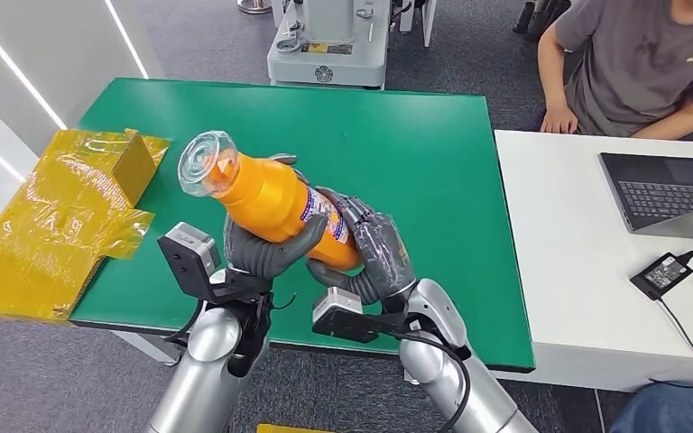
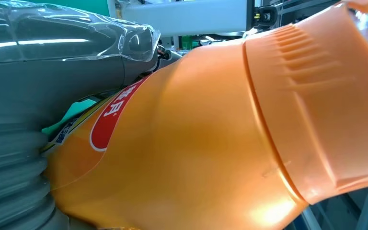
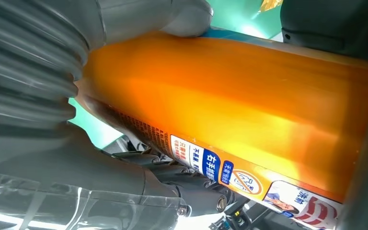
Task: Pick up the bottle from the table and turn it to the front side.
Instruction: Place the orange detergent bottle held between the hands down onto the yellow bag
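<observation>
Both our left hand [image 1: 257, 253] and right hand [image 1: 374, 257] grip the tilted orange bottle [image 1: 271, 198] above the green surface's [image 1: 415, 153] near edge.

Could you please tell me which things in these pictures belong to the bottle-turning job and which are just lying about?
Part of the job:
- orange bottle, held above the green table
- left hand and right hand, both gripping it

Lying about:
- yellow taped cardboard box
- laptop
- power adapter
- seated person

I can read "右手" and a crossed-out circle sign on the bottle [image 3: 230, 110] label strip; other print is too small.
</observation>
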